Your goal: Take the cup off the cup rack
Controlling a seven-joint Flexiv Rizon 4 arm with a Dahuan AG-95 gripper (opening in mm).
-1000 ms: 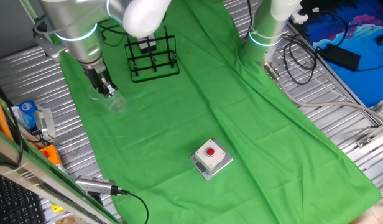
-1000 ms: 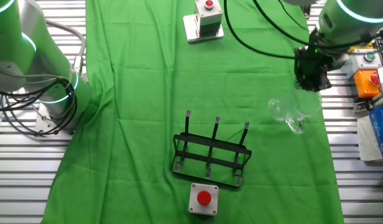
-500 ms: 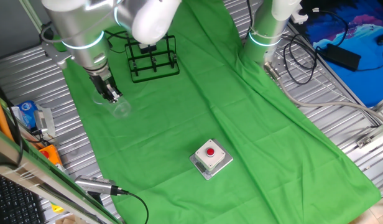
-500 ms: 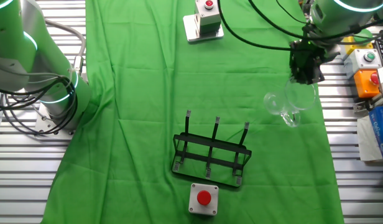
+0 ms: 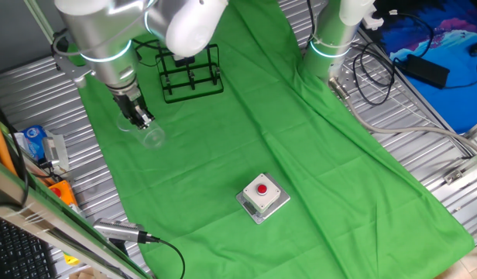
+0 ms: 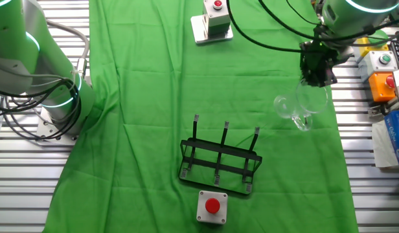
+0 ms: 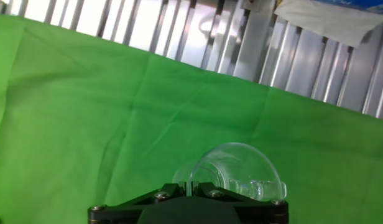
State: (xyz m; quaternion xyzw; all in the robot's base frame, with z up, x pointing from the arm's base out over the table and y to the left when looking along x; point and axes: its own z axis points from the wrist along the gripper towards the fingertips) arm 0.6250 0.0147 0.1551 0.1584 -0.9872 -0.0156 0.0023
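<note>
The clear glass cup (image 5: 151,136) hangs on its side from my gripper (image 5: 140,118), off the rack, low over the green cloth near its edge. I cannot tell whether it touches the cloth. In the other fixed view the gripper (image 6: 316,76) is shut on the rim of the cup (image 6: 295,110). In the hand view the fingertips of the gripper (image 7: 193,185) pinch the rim of the cup (image 7: 238,165), whose handle points right. The black wire cup rack (image 5: 190,71) stands bare; it also shows in the other fixed view (image 6: 220,166).
A grey box with a red button (image 5: 262,194) sits mid-cloth; another (image 6: 212,207) stands by the rack. A second arm's base (image 5: 331,39) stands at the cloth's far side. Ribbed metal table (image 7: 266,43) borders the cloth. A blue packet (image 5: 33,143) and orange box (image 6: 383,85) lie nearby.
The gripper with the cup in it has shifted a little inward over the cloth, away from the table edge, then held nearly still. The rack has not moved.
</note>
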